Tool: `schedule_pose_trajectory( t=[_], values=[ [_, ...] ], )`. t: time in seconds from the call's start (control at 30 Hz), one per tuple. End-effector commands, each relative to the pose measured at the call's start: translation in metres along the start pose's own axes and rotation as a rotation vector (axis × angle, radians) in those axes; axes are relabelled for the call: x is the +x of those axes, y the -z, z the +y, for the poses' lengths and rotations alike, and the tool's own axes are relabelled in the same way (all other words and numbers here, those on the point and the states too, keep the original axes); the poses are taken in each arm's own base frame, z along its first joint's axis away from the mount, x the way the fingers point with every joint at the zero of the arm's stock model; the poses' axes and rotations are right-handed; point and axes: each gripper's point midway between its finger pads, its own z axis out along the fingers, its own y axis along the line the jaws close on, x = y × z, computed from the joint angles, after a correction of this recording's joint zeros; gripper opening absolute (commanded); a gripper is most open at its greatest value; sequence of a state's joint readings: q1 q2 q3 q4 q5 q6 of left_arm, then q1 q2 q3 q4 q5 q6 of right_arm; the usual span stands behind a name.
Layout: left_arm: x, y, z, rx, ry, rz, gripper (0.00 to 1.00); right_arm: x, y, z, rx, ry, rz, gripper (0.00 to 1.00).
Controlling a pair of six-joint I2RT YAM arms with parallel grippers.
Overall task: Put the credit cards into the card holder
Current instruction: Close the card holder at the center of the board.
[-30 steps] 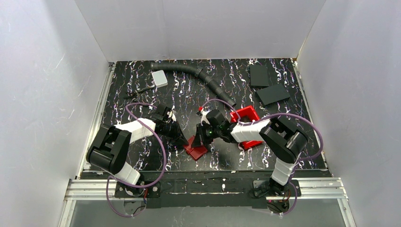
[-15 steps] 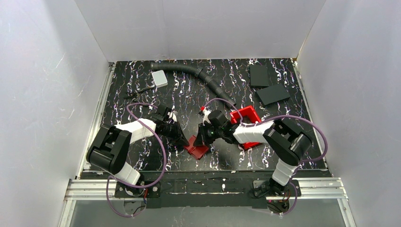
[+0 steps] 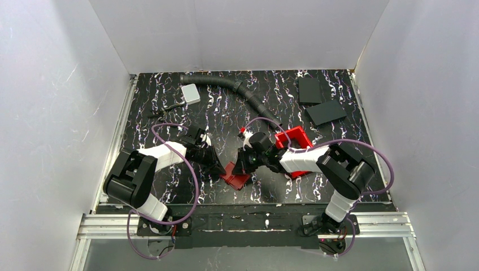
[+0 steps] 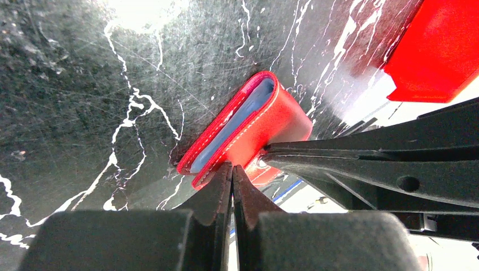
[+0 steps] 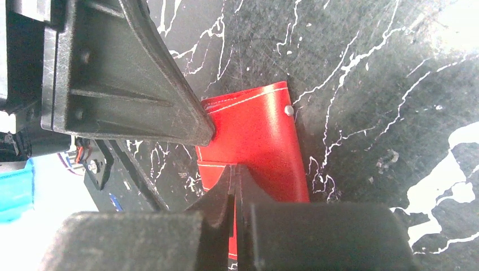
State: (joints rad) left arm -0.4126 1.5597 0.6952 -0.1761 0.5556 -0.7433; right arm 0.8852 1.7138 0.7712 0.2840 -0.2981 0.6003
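Observation:
The card holder, a small red wallet (image 3: 235, 179), lies folded on the black marbled table between both grippers. In the left wrist view it (image 4: 265, 121) holds a pale blue credit card (image 4: 237, 118) between its flaps. My left gripper (image 4: 232, 167) is shut, its tips against the wallet's near edge. My right gripper (image 5: 235, 167) is shut too, its tips resting on top of the wallet (image 5: 254, 141). In the top view the left gripper (image 3: 219, 168) and right gripper (image 3: 240, 167) meet over the wallet. A grey-white card-like piece (image 3: 191, 93) lies at the far left.
A red open-top bin (image 3: 291, 134) stands right behind the right wrist. A black corrugated hose (image 3: 237, 87) curves across the back. Two black flat slabs (image 3: 309, 89) (image 3: 326, 112) lie at the back right. A small dark object (image 3: 161, 111) lies at the left. White walls enclose the table.
The right wrist has shifted slightly right and toward the front. The wallet and the left gripper have barely moved. Both grippers stay shut.

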Motion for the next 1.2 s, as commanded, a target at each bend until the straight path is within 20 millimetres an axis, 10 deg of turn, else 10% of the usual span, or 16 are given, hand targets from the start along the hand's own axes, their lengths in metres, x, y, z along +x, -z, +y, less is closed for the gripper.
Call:
schedule_pose_trajectory(
  t=[0.0, 0.7, 1.17],
  values=[
    [0.012, -0.001, 0.025, -0.093, 0.016, 0.029, 0.00, 0.056, 0.017, -0.038, 0.168, -0.073, 0.195, 0.01],
    [0.010, -0.001, 0.021, -0.084, 0.014, 0.032, 0.00, 0.066, 0.013, -0.035, 0.119, -0.056, 0.219, 0.01],
    [0.011, 0.000, 0.022, -0.085, 0.015, 0.032, 0.00, 0.112, 0.014, -0.081, 0.313, 0.077, 0.269, 0.01]
  ],
)
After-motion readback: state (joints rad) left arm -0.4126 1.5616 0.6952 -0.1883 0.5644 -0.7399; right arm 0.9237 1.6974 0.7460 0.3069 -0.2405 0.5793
